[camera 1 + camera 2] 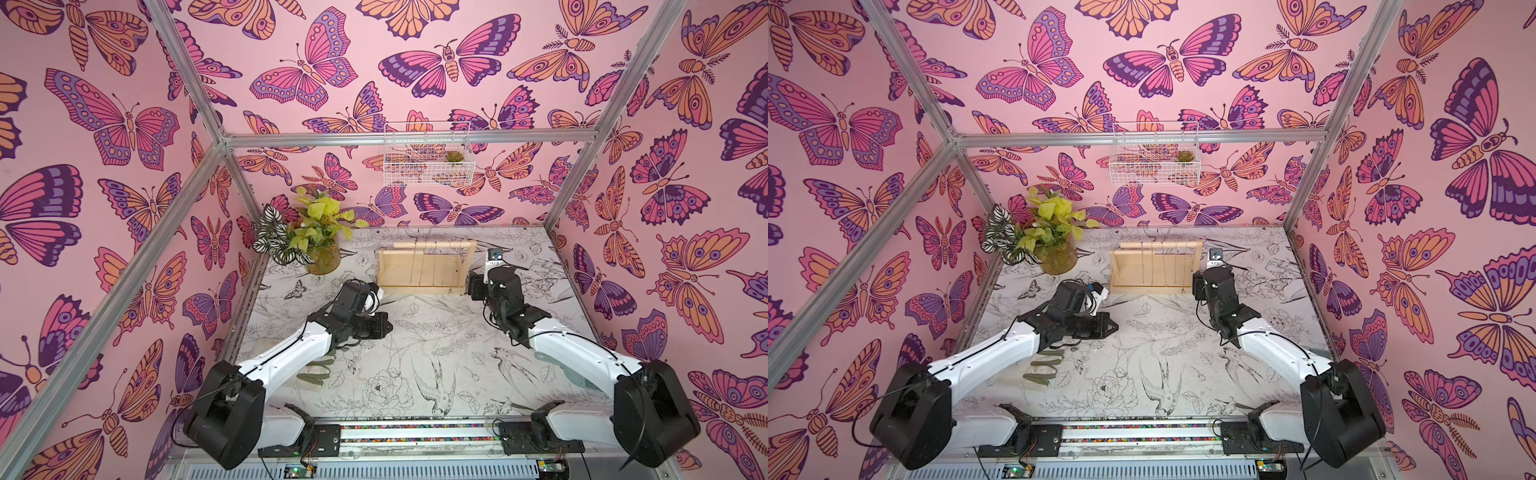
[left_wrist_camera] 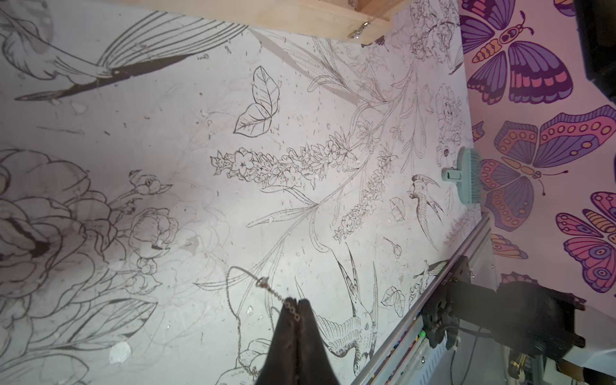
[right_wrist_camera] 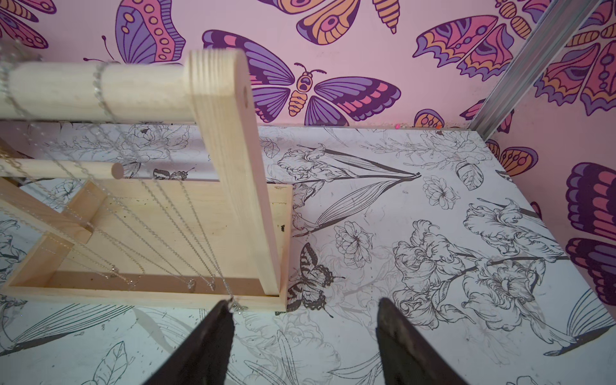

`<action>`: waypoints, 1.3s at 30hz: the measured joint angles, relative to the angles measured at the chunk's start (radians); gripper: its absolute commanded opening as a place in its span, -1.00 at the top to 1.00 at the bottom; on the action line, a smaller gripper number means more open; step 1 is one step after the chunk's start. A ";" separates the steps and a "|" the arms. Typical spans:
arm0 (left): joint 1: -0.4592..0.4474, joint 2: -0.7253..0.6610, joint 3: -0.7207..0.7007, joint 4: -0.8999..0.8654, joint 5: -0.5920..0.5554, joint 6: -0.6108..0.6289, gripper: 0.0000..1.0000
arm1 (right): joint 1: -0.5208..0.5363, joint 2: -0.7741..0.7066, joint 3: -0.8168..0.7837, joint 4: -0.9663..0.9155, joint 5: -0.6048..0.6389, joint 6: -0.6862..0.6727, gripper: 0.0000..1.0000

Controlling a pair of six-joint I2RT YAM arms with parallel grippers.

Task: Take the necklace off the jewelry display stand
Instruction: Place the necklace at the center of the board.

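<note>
1. My left tool (image 2: 295, 305) is closed. Its two dark tips pinch a thin silver necklace (image 2: 274, 293). The chain is fine-linked and limp, and it hangs from the tips in a loose loop over the desk (image 2: 166, 116). A small clasp sits a little way along it.
2. I judge this necklace is already off the stand. No part of it reaches the wood, and the corner of the stand lies well apart from my tips. The desk below is flat and printed with black line drawings of flowers and birds, so the chain can simply go down onto it.
3. In the middle is the stand (image 1: 401, 266), made of pale raw wood. It has a flat base board with a low rim, two flat posts and a round bar (image 3: 66, 90) on top. Several other thin chains (image 3: 156, 213) hang over the bar, each with its long axis from the bar down toward the board.
4. My right tool (image 3: 303, 301) is open, with the jaws wide apart, at the right front corner of the stand. The chain nearest the right post (image 3: 233, 166) ends in a small pendant (image 3: 239, 306). This pendant is at the finger on the stand's side, touching it or just beside it; I cannot tell which. It is not between the jaws. For these chains the right arm is the nearer one.
</note>
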 measured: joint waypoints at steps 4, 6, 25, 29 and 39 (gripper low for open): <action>0.013 0.066 0.041 0.006 -0.003 0.022 1.00 | 0.000 0.004 0.000 0.001 -0.001 0.008 -0.41; 0.017 0.103 0.069 0.006 -0.003 0.032 1.00 | 0.000 0.006 0.000 0.001 -0.002 0.012 -0.41; 0.032 0.448 0.242 0.016 -0.039 0.095 0.63 | 0.000 0.006 0.000 0.000 -0.013 0.026 -0.41; 0.032 0.464 0.244 0.016 -0.049 0.106 0.36 | 0.000 0.006 0.000 0.000 -0.013 0.029 -0.40; 0.034 0.334 0.246 0.011 -0.060 0.087 0.16 | 0.000 0.006 0.000 -0.002 -0.019 0.034 -0.40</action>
